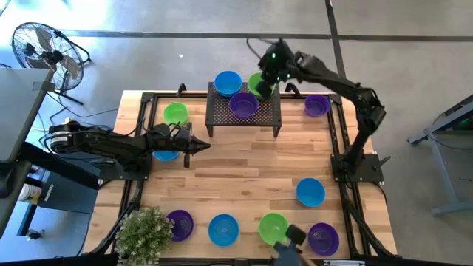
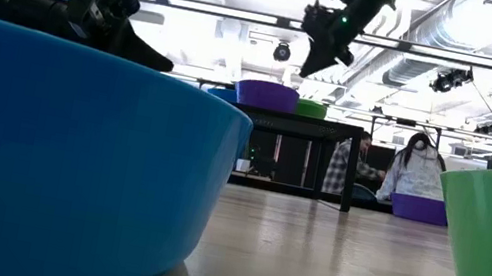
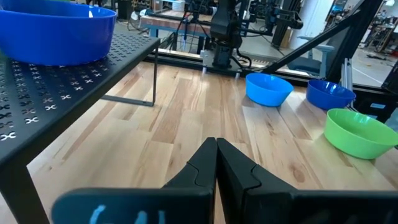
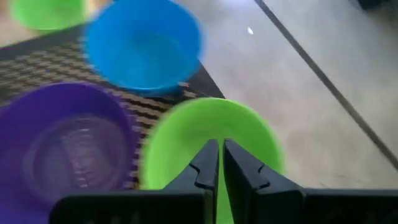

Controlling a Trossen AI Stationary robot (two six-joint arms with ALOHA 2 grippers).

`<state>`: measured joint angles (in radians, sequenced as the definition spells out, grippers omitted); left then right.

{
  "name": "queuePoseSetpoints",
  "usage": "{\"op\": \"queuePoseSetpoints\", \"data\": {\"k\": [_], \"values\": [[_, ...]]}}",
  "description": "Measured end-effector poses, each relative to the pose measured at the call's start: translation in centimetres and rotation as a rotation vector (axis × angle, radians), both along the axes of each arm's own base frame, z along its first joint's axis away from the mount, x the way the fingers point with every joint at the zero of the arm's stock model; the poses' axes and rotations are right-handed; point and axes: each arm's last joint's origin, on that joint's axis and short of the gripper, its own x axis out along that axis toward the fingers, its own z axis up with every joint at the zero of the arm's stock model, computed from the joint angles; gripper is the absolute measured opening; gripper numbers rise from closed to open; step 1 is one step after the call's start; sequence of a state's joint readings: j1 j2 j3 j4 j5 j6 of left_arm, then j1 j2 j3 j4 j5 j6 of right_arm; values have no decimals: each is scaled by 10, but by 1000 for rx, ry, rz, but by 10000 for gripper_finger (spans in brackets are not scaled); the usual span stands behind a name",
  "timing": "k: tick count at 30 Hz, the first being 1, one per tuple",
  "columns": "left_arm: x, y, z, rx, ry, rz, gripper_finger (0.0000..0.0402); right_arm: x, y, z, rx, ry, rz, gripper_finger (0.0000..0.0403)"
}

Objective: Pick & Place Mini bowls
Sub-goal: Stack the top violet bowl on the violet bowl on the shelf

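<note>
Right gripper (image 1: 267, 83): seen at upper centre of the high view, above the green bowl (image 1: 258, 83) on the black perforated rack (image 1: 244, 111); fingers nearly closed, nothing seen between them, though contact with the bowl cannot be judged.
Rack: also loaded with a blue bowl (image 1: 228, 83) and a purple bowl (image 1: 243, 104).
Left gripper (image 1: 198, 145): held at centre left, fingers shut and empty, partly covering a blue bowl (image 1: 165, 154).
Other bowls: a purple bowl (image 1: 316, 105) is placed upper right; more bowls are ranged along the lower edge.
Surroundings: a potted plant (image 1: 144, 230) at lower left; a floor fan (image 1: 44, 52) at upper left.
</note>
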<state>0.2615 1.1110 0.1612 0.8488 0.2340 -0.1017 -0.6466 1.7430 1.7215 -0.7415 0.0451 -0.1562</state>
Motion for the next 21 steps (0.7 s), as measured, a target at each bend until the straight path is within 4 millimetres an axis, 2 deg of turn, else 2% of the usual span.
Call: {"op": "queuePoseSetpoints", "data": {"k": [4,8,14,21], "values": [[0,0,-2,-5,18,0,0,-5,27,-18,-82,-117,60,11],[0,0,-2,-6,21,0,0,-23,58,-33,-149,-287,99,4],[0,0,-2,-5,22,4,0,-66,107,-39,-225,-513,147,1],[0,0,-2,-5,22,9,0,-116,146,-56,-268,-549,41,1]]}}
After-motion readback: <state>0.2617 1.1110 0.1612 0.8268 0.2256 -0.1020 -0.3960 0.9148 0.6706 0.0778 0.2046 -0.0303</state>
